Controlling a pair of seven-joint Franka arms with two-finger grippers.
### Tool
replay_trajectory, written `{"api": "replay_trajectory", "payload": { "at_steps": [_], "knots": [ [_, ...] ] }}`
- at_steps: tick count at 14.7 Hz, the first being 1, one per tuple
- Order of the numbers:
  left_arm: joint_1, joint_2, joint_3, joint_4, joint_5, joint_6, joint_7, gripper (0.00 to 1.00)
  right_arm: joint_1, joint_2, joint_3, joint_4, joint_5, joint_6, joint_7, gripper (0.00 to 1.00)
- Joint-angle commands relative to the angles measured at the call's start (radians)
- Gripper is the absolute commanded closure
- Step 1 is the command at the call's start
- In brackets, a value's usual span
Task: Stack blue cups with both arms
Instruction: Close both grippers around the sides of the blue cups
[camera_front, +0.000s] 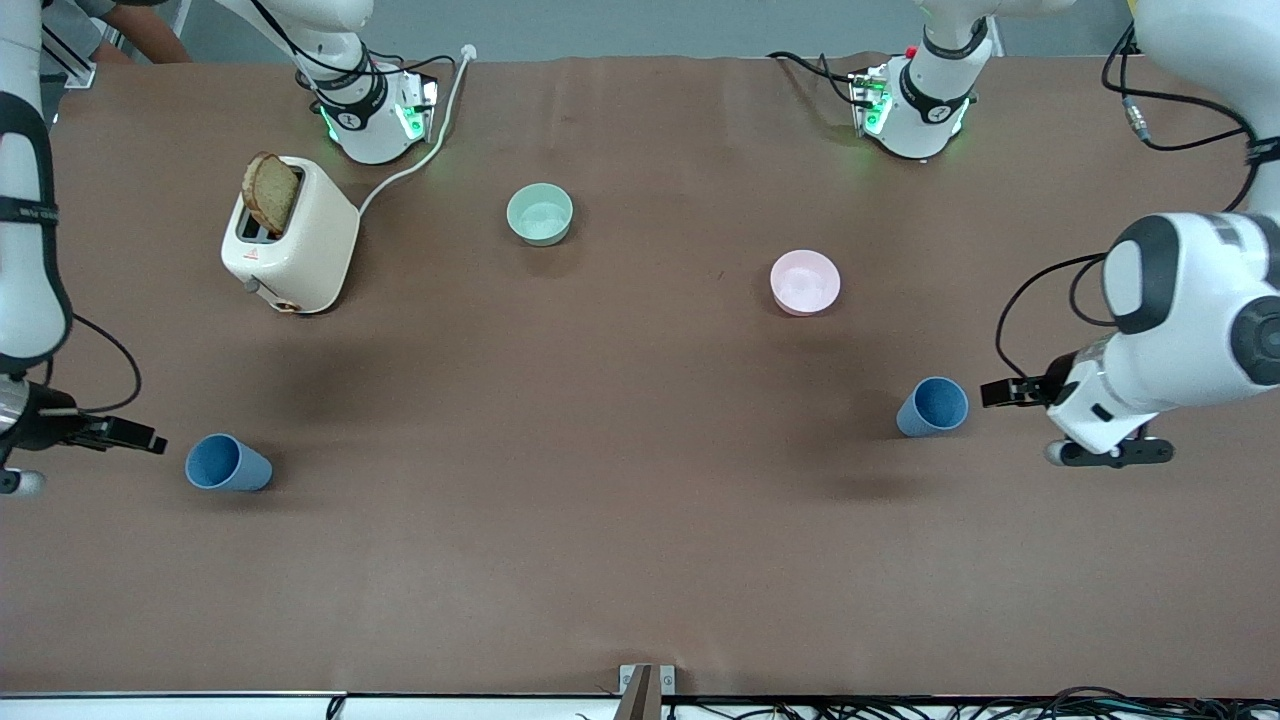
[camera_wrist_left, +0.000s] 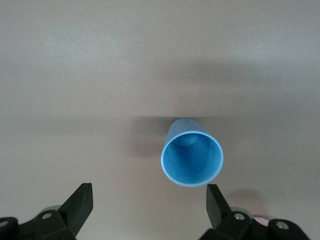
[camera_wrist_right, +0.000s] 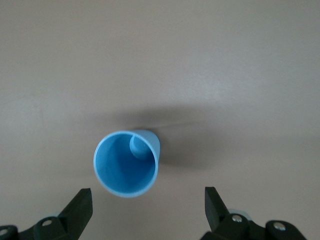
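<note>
At the right arm's end of the worktop my right tool hangs with its fingers spread, holding nothing, just beside the first blue cup, which stands upright. A toaster with a bread slice, a green bowl and a pink bowl sit farther from the camera. The second blue cup stands upright near the left arm's end, and my left tool is spread beside it, empty. I judge both cups light, stiff, smooth plastic, likely to roll if tipped; I would pinch across the wall near the rim.
</note>
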Motion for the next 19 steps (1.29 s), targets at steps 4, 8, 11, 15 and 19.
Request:
{"api": "replay_trajectory", "payload": {
  "at_steps": [4,8,11,15,19],
  "knots": [
    [-0.015,0.074,-0.003,-0.053,0.009,0.09,-0.001,0.0,-0.011,0.078,0.009,-0.011,0.035,0.081,-0.042,0.05],
    [-0.019,0.117,-0.004,-0.051,0.009,0.115,-0.001,0.01,-0.01,0.115,0.009,-0.016,0.058,0.098,-0.042,0.1],
    [-0.021,0.137,-0.004,-0.054,0.009,0.113,0.004,0.23,-0.01,0.134,0.009,-0.015,0.06,0.1,-0.042,0.17],
    [-0.019,0.146,-0.004,-0.05,0.009,0.112,0.004,0.62,-0.002,0.137,0.009,-0.015,0.058,0.101,-0.042,0.48],
    [-0.021,0.145,-0.004,-0.045,0.009,0.104,0.007,0.95,-0.002,0.135,0.009,-0.002,0.058,0.1,-0.036,0.89]
  ]
}}
